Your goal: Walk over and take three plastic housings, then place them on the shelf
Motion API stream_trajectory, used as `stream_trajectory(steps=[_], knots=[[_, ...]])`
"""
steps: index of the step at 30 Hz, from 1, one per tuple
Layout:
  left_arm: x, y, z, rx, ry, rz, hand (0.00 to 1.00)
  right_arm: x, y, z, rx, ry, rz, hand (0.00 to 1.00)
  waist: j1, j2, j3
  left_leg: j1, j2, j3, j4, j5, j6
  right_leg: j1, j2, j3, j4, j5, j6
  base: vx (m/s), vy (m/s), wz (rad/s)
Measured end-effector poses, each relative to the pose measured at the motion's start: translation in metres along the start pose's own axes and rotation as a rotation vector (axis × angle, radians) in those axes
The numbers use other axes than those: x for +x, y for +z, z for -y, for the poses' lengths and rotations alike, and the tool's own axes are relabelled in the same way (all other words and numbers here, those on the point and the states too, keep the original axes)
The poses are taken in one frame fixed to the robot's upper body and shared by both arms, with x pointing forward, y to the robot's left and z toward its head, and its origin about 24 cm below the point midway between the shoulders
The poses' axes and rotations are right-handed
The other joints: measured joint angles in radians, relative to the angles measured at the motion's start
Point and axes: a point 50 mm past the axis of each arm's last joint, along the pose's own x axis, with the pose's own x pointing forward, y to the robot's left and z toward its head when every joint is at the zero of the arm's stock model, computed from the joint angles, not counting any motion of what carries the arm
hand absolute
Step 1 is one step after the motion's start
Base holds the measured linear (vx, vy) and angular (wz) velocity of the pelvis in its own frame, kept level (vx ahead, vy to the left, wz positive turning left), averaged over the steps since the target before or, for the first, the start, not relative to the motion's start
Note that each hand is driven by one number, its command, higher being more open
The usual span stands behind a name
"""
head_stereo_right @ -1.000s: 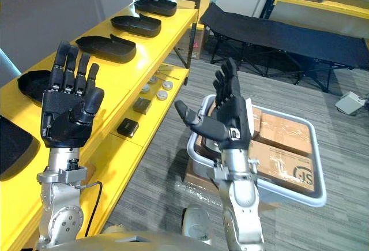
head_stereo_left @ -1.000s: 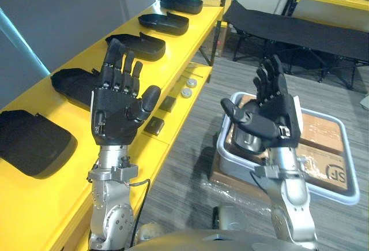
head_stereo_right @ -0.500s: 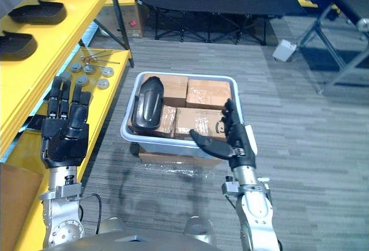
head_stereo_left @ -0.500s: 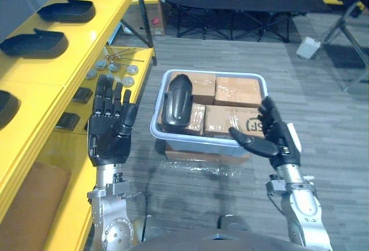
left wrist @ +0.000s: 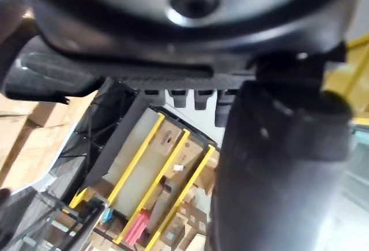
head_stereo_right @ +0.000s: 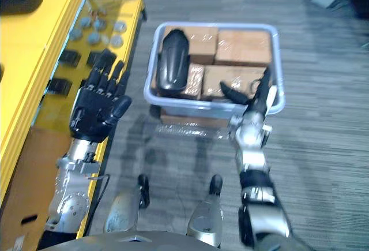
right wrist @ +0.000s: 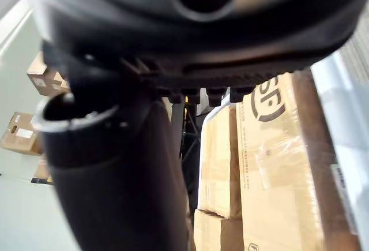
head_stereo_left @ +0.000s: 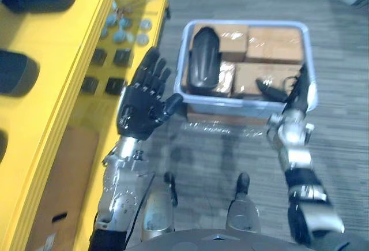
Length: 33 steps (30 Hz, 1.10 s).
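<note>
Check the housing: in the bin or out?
In. The housing lies on the boxes inside the bin; the left hand and right hand are open, holding nothing.

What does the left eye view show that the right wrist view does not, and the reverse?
Left eye view: the yellow shelf, the black housing lying in the tub, the open left hand. Right wrist view: distant stacked cartons by a wall. Both: the right hand, the tub, its cardboard boxes.
</note>
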Motion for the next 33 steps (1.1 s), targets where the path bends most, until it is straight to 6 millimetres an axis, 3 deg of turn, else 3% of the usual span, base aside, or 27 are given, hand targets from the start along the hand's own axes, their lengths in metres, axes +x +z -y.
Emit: stream_trajectory(steps=[3, 8, 14, 19, 24, 25, 28, 33], knots=[[0.003, -0.019, 0.008, -0.055, -0.065, -0.096, 1.00, 0.031, 0.039, 0.007, -0.016, -0.050, 0.080, 1.00, 0.038, 0.016, 0.032, -0.071, -0.002, -0.043, 0.007, 0.029, 0.004, -0.029, 0.014, -0.045, -0.026, 0.036, -0.004, -0.12, -0.014, 0.32], [-0.007, -0.053, 0.005, -0.172, -0.066, -0.261, 1.00, 0.046, 0.062, -0.002, -0.047, -0.052, 0.117, 1.00, 0.074, 0.020, 0.038, -0.100, -0.014, -0.082, 0.006, 0.036, 0.007, -0.032, 0.015, -0.097, -0.026, 0.046, -0.011, 0.00, 0.001, 0.21], [0.001, -0.062, 0.012, -0.216, -0.112, -0.280, 1.00, 0.064, 0.098, -0.004, -0.091, -0.040, 0.168, 1.00, 0.122, 0.056, 0.075, -0.123, -0.024, -0.118, 0.034, 0.033, 0.012, -0.026, 0.014, -0.151, -0.017, 0.059, -0.023, -0.04, 0.024, 0.12], [0.009, -0.071, 0.013, -0.224, -0.128, -0.293, 1.00, 0.074, 0.111, 0.000, -0.115, -0.053, 0.129, 1.00, 0.153, 0.090, 0.107, -0.141, -0.028, -0.128, 0.057, 0.032, 0.014, -0.023, 0.015, -0.169, -0.014, 0.059, -0.023, -0.08, 0.017, 0.06], [0.005, -0.083, 0.014, -0.257, -0.099, -0.336, 1.00, 0.080, 0.095, 0.008, -0.203, -0.109, -0.062, 1.00, 0.177, 0.106, 0.116, -0.163, -0.030, -0.136, 0.058, 0.044, 0.017, -0.036, 0.015, -0.190, -0.015, 0.058, -0.023, -0.07, 0.000, 0.05], [0.004, -0.085, 0.016, -0.261, -0.099, -0.345, 1.00, 0.080, 0.096, 0.009, -0.211, -0.117, -0.070, 0.00, 0.177, 0.110, 0.118, -0.167, -0.033, -0.140, 0.058, 0.047, 0.017, -0.037, 0.014, -0.195, -0.014, 0.058, -0.023, -0.05, 0.003, 0.12], [0.002, -0.090, 0.018, -0.268, -0.089, -0.356, 1.00, 0.083, 0.106, 0.011, -0.210, -0.143, -0.098, 0.00, 0.185, 0.114, 0.119, -0.167, -0.033, -0.143, 0.057, 0.050, 0.016, -0.036, 0.014, -0.199, -0.012, 0.057, -0.023, -0.04, 0.004, 0.05], [0.006, -0.091, 0.022, -0.279, -0.087, -0.347, 1.00, 0.089, 0.107, 0.041, -0.318, -0.197, -0.178, 0.00, 0.207, 0.123, 0.121, -0.158, -0.035, -0.152, 0.044, 0.061, 0.016, -0.036, 0.008, -0.215, 0.020, 0.038, -0.030, -0.04, 0.002, 0.07]])
